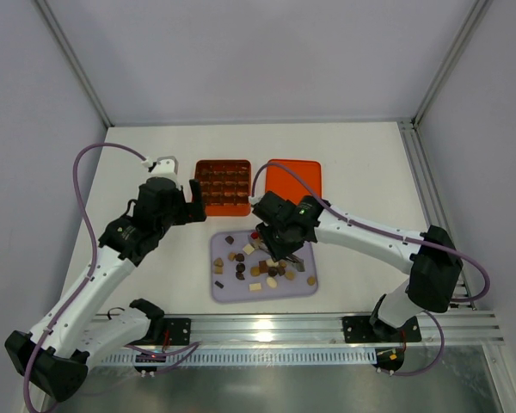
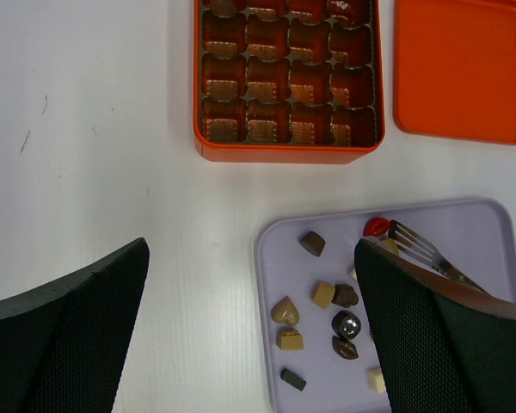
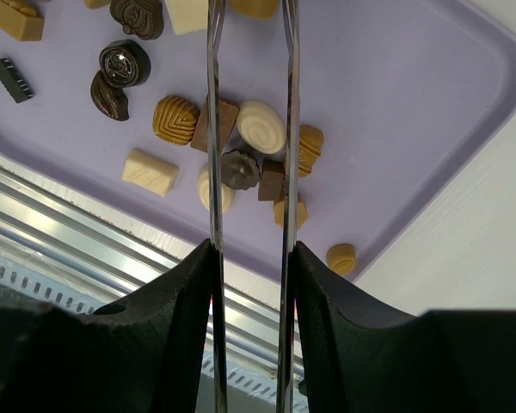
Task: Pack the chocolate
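The chocolate [image 1: 256,262] lies loose on a lavender tray [image 1: 305,288]: brown, tan and cream pieces [image 3: 261,126], plus one red piece [image 2: 377,227] at the tray's far edge. My right gripper [image 3: 251,249] hovers over the tray, shut on a pair of metal tongs [image 3: 213,129]. The toothed tip of the tongs [image 2: 417,249] sits right beside the red piece; whether it grips anything is hidden. My left gripper [image 2: 251,249] stands wide open above the bare table beyond the tray's far left corner, holding nothing.
An orange gridded box [image 1: 223,186] with brown-lined cells stands behind the tray, and its flat orange lid [image 1: 294,179] lies to the right of it. A metal rail [image 1: 327,331] runs along the near table edge.
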You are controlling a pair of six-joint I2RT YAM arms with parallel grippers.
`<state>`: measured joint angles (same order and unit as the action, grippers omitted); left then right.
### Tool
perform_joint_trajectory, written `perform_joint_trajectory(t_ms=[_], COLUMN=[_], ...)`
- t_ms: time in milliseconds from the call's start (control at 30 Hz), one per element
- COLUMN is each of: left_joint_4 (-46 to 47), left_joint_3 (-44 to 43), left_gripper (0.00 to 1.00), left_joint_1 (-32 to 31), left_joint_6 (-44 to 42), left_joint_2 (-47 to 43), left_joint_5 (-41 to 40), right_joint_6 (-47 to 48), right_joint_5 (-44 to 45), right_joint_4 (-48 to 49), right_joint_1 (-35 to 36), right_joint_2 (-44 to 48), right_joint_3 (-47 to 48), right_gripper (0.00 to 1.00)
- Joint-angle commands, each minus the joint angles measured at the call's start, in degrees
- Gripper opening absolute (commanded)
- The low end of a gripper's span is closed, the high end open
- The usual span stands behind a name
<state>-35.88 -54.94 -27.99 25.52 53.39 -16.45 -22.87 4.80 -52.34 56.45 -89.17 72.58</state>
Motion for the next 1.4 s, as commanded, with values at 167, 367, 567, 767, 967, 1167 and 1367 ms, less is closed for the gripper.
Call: perform_joint_trajectory(t_ms=[167, 367, 567, 767, 967, 1167, 1367], left_joint_4=[1.34, 1.34, 1.34, 1.34, 1.34, 1.42, 1.34], left_joint_3=[0.27, 0.18, 0.09, 0.18, 0.36, 0.36, 0.27], left_gripper=[1.0, 1.0, 1.0, 1.0, 1.0, 1.0, 1.0], left_joint_1=[0.39, 0.39, 0.39, 0.39, 0.39, 0.39, 0.39], left_joint_6=[0.41, 0.5, 0.5, 0.5, 0.41, 0.5, 0.41], left_joint_2=[-0.65, -0.65, -0.56, -0.65, -0.65, -0.91, -0.91], left_joint_5=[0.28, 0.36, 0.36, 0.36, 0.36, 0.28, 0.36], right_joint_6=[-0.77, -0.94, -0.77, -0.51, -0.15, -0.07, 0.11], right_joint_5=[0.74, 0.83, 0.39, -0.31, 0.3, 2.06, 2.93], right_joint_4=[-1.1, -1.72, -1.01, -0.66, -1.98, -4.26, -5.32], right_joint_1=[0.24, 0.33, 0.42, 0.42, 0.33, 0.24, 0.16], right_joint_2=[0.57, 1.19, 0.84, 0.22, 0.92, 2.15, 2.42], right_joint_3=[3.19, 2.75, 2.83, 3.1, 4.67, 6.78, 8.63], right_gripper=[0.42, 0.42, 0.42, 0.38, 0.36, 0.35, 0.35])
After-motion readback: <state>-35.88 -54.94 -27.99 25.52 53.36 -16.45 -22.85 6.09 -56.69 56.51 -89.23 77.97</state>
